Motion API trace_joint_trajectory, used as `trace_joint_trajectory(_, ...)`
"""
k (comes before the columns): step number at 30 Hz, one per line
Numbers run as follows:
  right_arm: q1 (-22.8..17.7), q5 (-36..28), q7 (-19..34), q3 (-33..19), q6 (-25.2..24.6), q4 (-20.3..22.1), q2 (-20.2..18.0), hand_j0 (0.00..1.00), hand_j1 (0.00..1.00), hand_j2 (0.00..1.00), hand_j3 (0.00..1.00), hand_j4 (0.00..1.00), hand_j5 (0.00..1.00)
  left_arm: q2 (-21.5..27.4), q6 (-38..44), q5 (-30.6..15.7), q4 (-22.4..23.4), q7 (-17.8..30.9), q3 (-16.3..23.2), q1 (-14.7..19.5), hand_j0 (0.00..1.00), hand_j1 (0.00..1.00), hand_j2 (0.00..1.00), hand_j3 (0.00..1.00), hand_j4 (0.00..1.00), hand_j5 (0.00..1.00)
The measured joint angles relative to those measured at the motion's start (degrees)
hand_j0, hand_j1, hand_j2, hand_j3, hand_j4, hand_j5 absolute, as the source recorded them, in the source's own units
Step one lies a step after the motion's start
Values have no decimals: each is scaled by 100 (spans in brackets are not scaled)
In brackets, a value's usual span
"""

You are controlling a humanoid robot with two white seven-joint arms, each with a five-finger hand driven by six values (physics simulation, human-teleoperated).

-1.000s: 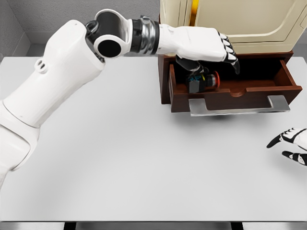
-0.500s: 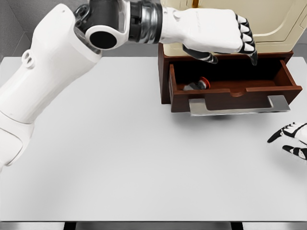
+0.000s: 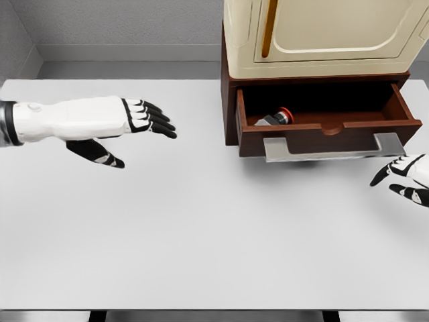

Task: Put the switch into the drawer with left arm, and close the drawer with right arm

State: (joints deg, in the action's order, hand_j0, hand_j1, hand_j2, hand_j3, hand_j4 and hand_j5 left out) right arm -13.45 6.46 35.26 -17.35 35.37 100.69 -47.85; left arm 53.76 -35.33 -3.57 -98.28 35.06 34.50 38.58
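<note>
The switch (image 3: 277, 119), a small dark part with a red button, lies in the left end of the brown wooden drawer (image 3: 328, 127). That drawer stands pulled out, its grey metal handle (image 3: 333, 147) facing me. My left hand (image 3: 134, 131) hovers over the table's left side, far from the drawer, fingers spread and holding nothing. My right hand (image 3: 402, 182) shows at the right edge, just below the handle's right end, its fingers relaxed and empty.
A cream cabinet (image 3: 322, 33) sits on top of the drawer unit at the back right. The white table (image 3: 201, 221) runs out to a dark front edge below and a grey wall behind.
My left hand has let go of the switch, pulled back from above the drawer and swung to the table's left side. The switch now rests in the drawer. The right hand shifted slightly.
</note>
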Motion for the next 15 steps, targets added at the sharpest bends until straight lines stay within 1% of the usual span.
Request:
trace_joint_trajectory(1, 44, 33, 25, 2, 13, -2, -6, 53, 53, 53, 53, 53, 53, -42, 5, -23, -4, -1, -229, -79, 100, 100, 100, 100, 100, 100)
trace_joint_trajectory(2, 70, 13, 12, 2, 5, 0, -9, 53, 53, 53, 53, 53, 53, -102, 9, -36, -8, -2, -391, -70, 100, 100, 100, 100, 100, 100)
trace_joint_trajectory(5, 79, -28, -11, 3, -11, 2, -18, 53, 53, 53, 53, 53, 53, -193, 15, -25, -30, -3, -671, -70, 100, 100, 100, 100, 100, 100)
trace_joint_trajectory(8, 97, -37, -17, 3, -13, 2, -27, 53, 53, 53, 53, 53, 53, -237, 15, 25, -52, -3, -763, -61, 100, 100, 100, 100, 100, 100)
trace_joint_trajectory(13, 220, -20, -13, 9, -5, -1, -73, 53, 53, 53, 53, 53, 53, -251, 15, 52, -124, -3, -800, -52, 100, 100, 100, 100, 100, 100)
trace_joint_trajectory(15, 360, 46, 16, 62, 2, -8, -84, 53, 53, 53, 53, 53, 53, -257, 15, 53, -143, -3, -809, -26, 100, 100, 100, 100, 100, 100)
